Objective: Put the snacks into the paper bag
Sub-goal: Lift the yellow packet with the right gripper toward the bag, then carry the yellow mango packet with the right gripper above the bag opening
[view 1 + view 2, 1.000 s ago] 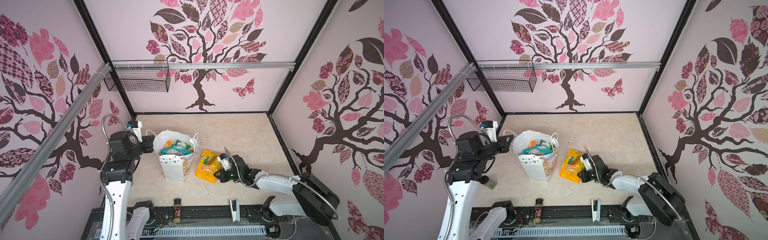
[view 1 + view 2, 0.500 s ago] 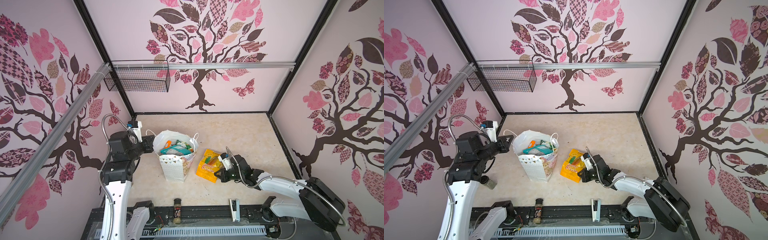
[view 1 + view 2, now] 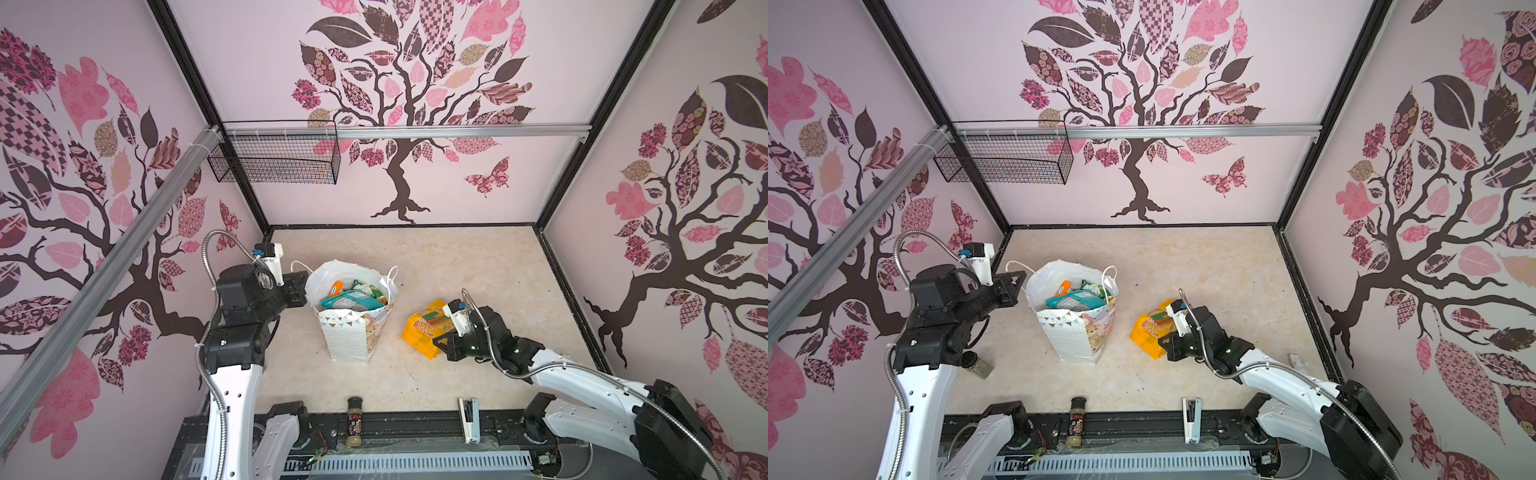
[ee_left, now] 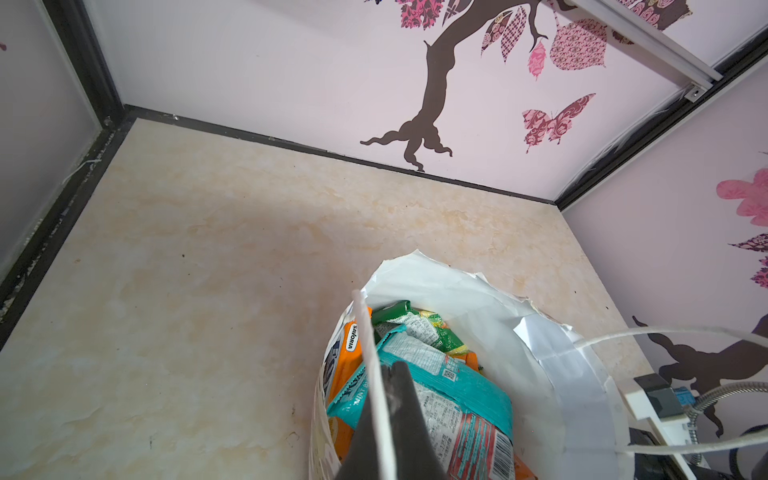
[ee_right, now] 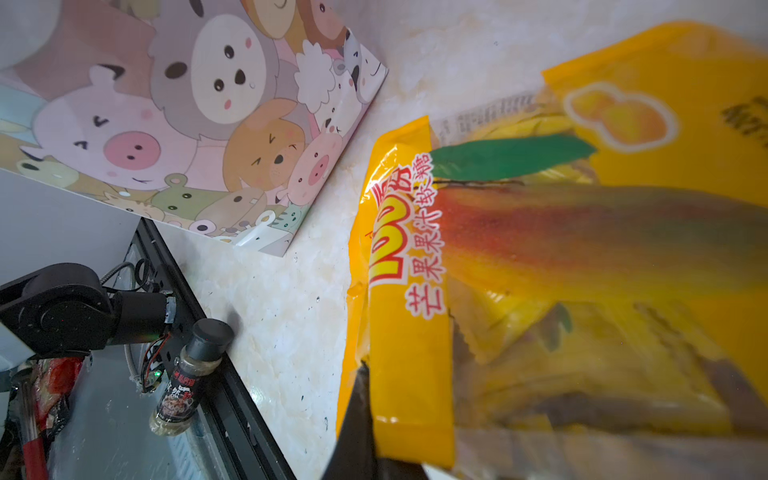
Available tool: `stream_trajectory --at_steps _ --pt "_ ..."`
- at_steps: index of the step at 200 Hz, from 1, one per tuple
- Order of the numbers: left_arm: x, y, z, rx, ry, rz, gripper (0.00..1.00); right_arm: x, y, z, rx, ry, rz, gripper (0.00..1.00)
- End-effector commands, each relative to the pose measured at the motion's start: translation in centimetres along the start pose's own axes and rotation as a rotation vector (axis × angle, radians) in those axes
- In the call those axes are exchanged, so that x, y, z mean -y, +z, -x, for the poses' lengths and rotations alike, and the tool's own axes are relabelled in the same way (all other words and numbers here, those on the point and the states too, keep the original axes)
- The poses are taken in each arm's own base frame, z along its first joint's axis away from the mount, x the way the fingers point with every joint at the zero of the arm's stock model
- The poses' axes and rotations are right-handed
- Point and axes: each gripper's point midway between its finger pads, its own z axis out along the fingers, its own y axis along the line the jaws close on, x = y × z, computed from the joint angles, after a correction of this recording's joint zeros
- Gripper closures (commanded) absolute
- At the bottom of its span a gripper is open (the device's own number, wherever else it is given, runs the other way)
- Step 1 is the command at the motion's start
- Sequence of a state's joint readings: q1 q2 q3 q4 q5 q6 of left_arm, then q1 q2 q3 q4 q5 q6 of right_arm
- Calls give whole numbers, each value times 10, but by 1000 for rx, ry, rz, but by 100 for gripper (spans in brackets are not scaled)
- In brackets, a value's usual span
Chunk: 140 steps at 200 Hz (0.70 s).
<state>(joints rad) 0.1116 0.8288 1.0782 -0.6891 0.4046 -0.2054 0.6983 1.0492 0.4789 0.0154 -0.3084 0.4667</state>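
While the paper bag (image 3: 353,332) stands upright left of the tabletop's (image 3: 457,266) middle, the left tool (image 3: 304,286) is clenched on its left rim, the white edge pinched against a dark finger (image 4: 399,419). A teal packet (image 3: 349,300), an orange packet (image 3: 336,287) and a green packet (image 3: 368,289) show in its mouth. Just right of the bag, the right tool (image 3: 439,341) grips a yellow packet (image 3: 419,328) by its near edge; whether it clears the tabletop I cannot tell. A spice jar (image 3: 354,419) and a stapler (image 3: 468,419) lie at the near edge.
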Motion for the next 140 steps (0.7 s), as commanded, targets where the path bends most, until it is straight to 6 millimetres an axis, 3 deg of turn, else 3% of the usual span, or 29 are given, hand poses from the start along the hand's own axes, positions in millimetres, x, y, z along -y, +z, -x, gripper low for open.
stream_trajectory --at_steps 1,96,140 --pt "1 -1 5 37 29 -10 98 -28 -24 48 139 -72 30 100" --pt "7 -6 7 65 46 -36 99 -79 -86 112 339 -138 26 100" --pt "9 -6 7 66 45 -46 100 -118 -113 152 426 -201 49 100"
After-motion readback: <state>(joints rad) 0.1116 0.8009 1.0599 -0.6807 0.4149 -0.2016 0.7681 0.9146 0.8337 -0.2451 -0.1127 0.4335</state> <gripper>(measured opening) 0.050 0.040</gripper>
